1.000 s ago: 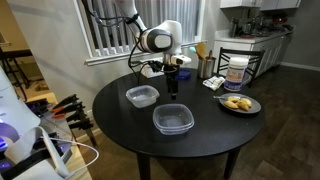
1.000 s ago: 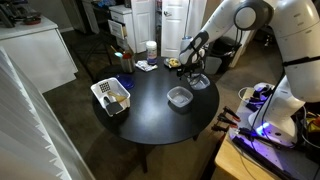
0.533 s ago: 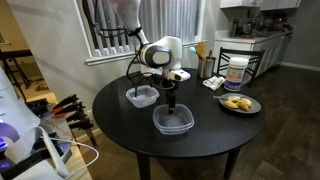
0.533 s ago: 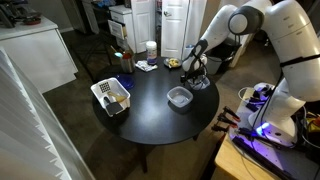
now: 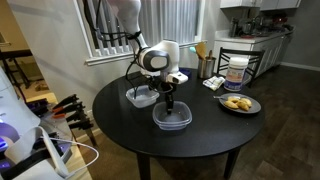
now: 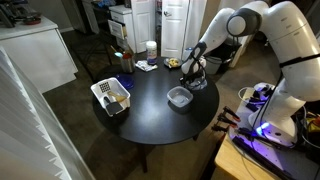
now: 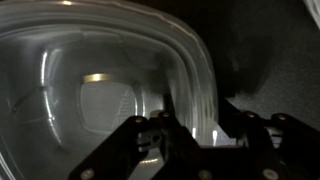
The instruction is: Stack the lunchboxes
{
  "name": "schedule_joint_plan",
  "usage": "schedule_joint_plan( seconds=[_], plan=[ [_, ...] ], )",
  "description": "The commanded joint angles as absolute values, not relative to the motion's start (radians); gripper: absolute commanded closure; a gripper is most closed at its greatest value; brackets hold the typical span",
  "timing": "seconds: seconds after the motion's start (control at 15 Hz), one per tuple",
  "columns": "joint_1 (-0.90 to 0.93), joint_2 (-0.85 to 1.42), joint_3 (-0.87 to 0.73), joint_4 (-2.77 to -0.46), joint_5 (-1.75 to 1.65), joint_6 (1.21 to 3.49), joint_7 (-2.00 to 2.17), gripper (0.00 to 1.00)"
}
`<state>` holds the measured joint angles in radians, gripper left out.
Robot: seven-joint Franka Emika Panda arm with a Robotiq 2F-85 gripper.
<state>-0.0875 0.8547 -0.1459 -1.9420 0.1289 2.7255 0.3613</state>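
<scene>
Two clear lunchboxes show on the round black table point(image 5: 120, 125). One lunchbox point(image 5: 172, 120) lies near the middle, also seen in the opposite exterior view point(image 6: 180, 98). Another lunchbox point(image 5: 142, 96) sits beside it, again visible from the opposite side point(image 6: 201, 83). My gripper point(image 5: 170, 102) points straight down at the far rim of the middle lunchbox. In the wrist view my gripper point(image 7: 195, 125) stands astride that rim. One finger is inside the lunchbox point(image 7: 90, 70) and one outside, the jaws half closed. I cannot see whether the pads press the rim.
A plate with food point(image 5: 238, 102) lies at the table's edge, with a jar point(image 5: 236, 72) and a utensil holder point(image 5: 205, 66) behind it. A white slatted basket point(image 6: 112, 97) stands on the opposite side. The robot's base and cables crowd one flank point(image 6: 265, 110).
The gripper has come down from above the table to the rim of the middle lunchbox, and its jaws have narrowed from wide open to about half.
</scene>
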Motion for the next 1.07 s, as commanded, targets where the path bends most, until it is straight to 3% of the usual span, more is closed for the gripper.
schedule_joint_plan(
  seconds=[0.0,0.13,0.6,1.0],
  plan=[
    [-0.07,0.832,-0.161,-1.964,0.138,2.737,0.343,0.87],
    [-0.046,0.815,-0.179,-1.97,0.127,2.721,0.357,0.99],
    [0.177,0.651,-0.338,-2.057,-0.008,2.637,0.439,0.99],
    [0.264,0.506,-0.258,-2.079,-0.122,2.46,0.445,0.99]
  ],
)
